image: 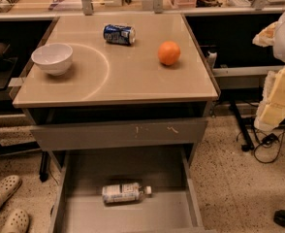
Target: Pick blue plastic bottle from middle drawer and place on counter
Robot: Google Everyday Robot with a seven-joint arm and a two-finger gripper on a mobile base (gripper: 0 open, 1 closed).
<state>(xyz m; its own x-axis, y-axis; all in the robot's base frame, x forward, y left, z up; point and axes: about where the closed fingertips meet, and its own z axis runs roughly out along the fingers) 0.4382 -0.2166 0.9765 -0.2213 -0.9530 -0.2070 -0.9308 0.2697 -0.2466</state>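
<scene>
The blue plastic bottle (124, 193) lies on its side on the grey floor of the open middle drawer (84, 212), white cap pointing right. The counter (133, 76) is a beige top with a pale arc, above the drawers. My gripper (278, 98) hangs at the right edge of the view, beside the counter's right side and well above and to the right of the bottle. It holds nothing that I can see.
On the counter stand a white bowl (52, 58) at the left, a dark blue soda can (119, 34) lying at the back, and an orange (169, 53) at the right. A scratched drawer front (118, 134) sits above the open drawer. Shoes (7, 203) and cables (259, 144) lie on the floor.
</scene>
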